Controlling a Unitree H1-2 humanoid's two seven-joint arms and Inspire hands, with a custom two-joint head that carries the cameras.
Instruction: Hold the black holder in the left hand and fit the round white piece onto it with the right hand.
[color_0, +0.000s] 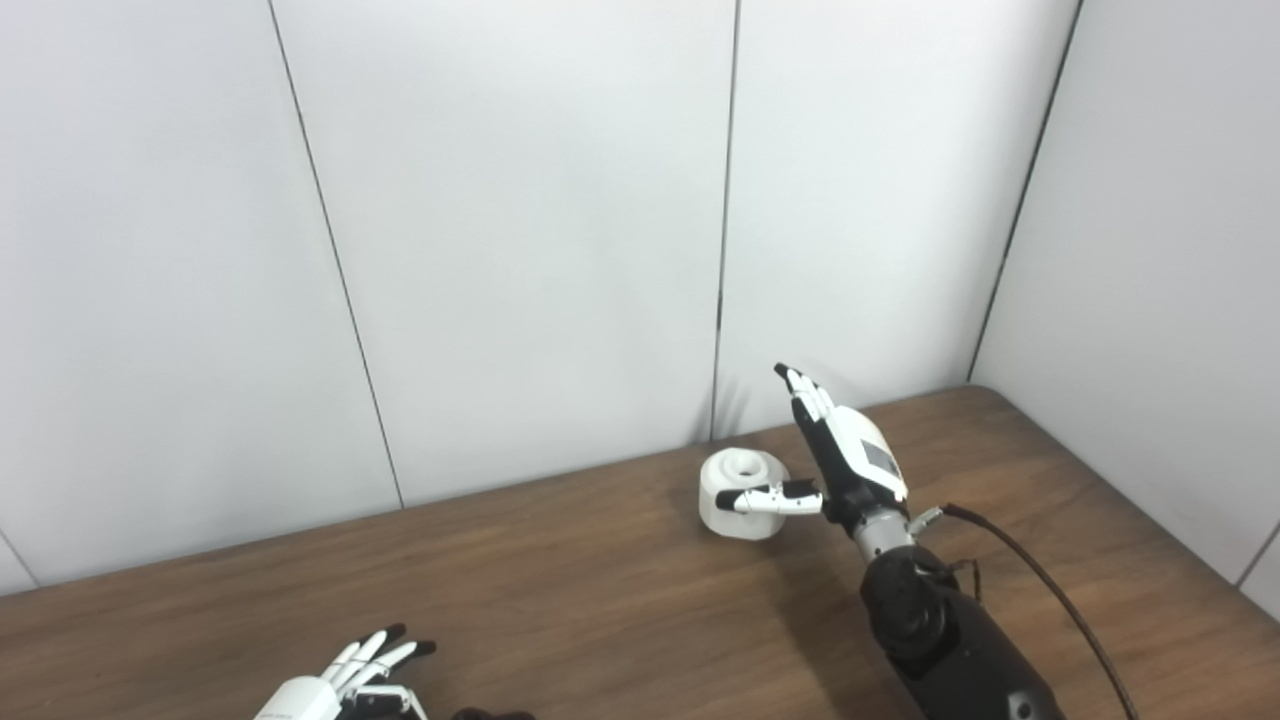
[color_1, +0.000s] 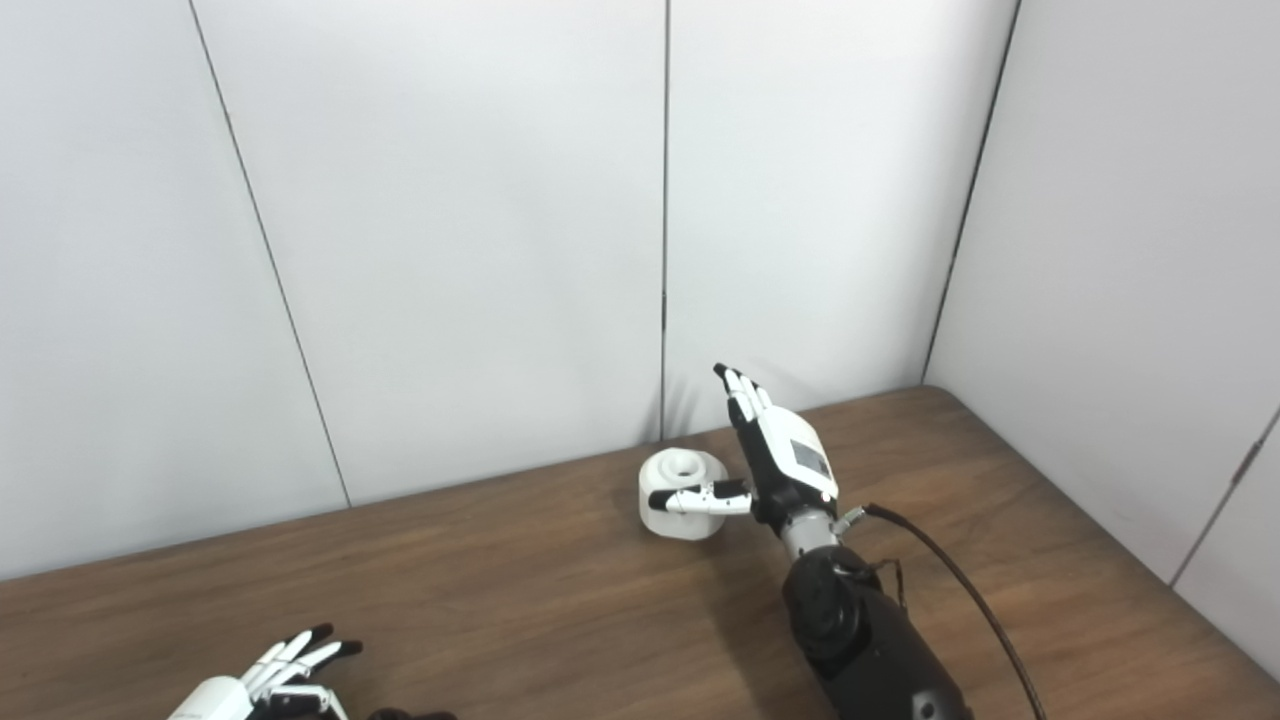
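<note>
The round white piece (color_0: 742, 492), a short cylinder with a hole in its top, stands on the brown table (color_0: 560, 590) near the back wall. My right hand (color_0: 838, 450) is open just to its right, fingers pointing up and the thumb stretched across the piece's front side. At the bottom left my left hand (color_0: 345, 680) lies low over the table with fingers spread, open. A dark object (color_0: 490, 714), only a sliver of it in view at the bottom edge, lies just right of that hand; it may be the black holder.
White wall panels (color_0: 520, 250) close off the back of the table and its right side. A black cable (color_0: 1040, 590) runs from my right wrist down toward the lower right.
</note>
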